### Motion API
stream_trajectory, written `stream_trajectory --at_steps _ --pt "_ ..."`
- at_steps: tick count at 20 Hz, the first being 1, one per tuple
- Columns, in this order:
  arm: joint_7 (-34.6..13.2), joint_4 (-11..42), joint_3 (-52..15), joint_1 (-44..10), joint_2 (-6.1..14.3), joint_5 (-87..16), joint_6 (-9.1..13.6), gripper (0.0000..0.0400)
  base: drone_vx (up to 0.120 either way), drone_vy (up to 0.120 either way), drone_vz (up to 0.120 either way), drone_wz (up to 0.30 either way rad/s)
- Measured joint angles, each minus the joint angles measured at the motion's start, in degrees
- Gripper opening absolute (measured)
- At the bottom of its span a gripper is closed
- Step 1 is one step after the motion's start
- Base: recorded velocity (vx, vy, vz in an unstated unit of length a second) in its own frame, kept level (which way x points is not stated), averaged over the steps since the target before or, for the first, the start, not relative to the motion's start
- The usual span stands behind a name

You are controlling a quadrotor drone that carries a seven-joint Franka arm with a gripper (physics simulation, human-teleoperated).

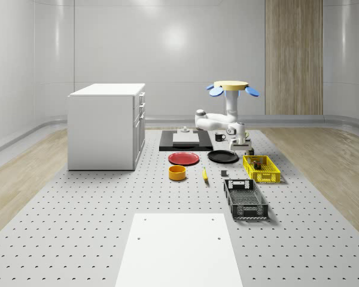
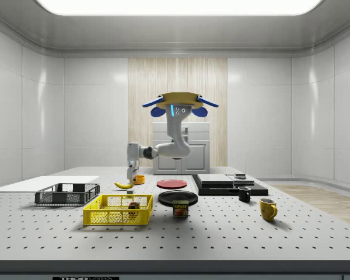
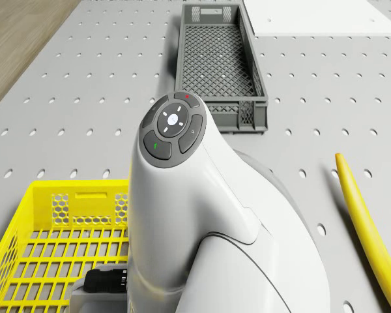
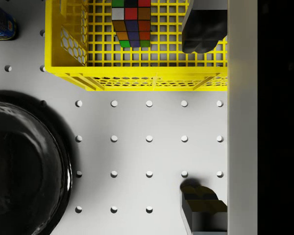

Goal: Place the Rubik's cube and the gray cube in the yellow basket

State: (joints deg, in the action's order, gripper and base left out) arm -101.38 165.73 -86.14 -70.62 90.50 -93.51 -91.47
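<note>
Jaws [image 4: 201,117] spread, Rubik's cube [image 4: 131,23] in yellow basket [image 4: 137,78]

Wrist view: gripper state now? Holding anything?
Gripper: open, holding nothing, over the table at the basket edge. Drone hovers above the table.

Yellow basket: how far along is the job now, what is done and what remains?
Done: the Rubik's cube lies inside the yellow basket. In hand: nothing. The gripper hangs open over bare table, beside the basket and the black plate, and the drone hovers above that spot. Left: the gray cube, which is not in the part of the basket that the wrist view shows.
</note>
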Motion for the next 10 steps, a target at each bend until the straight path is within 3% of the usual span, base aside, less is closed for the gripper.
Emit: stream_trajectory --at_steps 5,8,10 --pt "-0.01 0.00 -0.03 -0.01 0.21 0.08 -0.19 0.0400 0.000 -0.120 0.000 0.000" --pt "-0.02 0.00 -0.05 -0.02 0.32 0.12 -0.30 0.0400 0.093 -0.120 0.000 0.000" --pt "-0.02 0.00 -0.06 -0.03 0.39 0.15 -0.36 0.0400 0.000 -0.120 0.000 0.000"
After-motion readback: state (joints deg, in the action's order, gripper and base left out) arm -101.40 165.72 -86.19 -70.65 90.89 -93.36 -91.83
